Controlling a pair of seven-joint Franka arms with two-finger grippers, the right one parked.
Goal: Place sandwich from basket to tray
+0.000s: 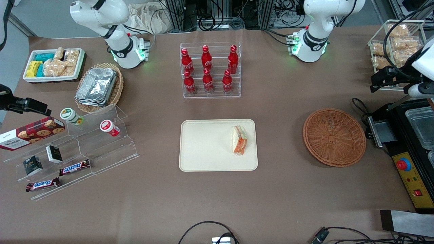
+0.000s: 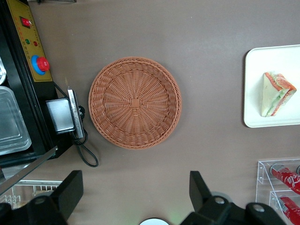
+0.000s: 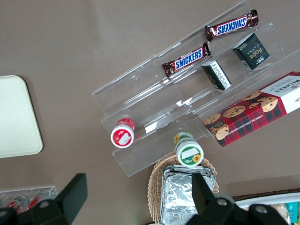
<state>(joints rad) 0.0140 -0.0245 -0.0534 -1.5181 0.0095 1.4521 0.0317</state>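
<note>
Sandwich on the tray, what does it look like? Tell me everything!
The sandwich is a small triangular wedge of pale white bread, with orange-red and green filling at its cut edge. It rests on the cream tray, near the rim closest to the empty basket. Nothing holds it; the open gripper hangs above the basket.

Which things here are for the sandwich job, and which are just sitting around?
For the job:
- sandwich, lying on the tray
- tray
- basket, with nothing in it
- tool, open, up above the basket

Just sitting around:
- cola bottles in a clear rack
- Snickers bars
- cookie box
- foil containers
</note>
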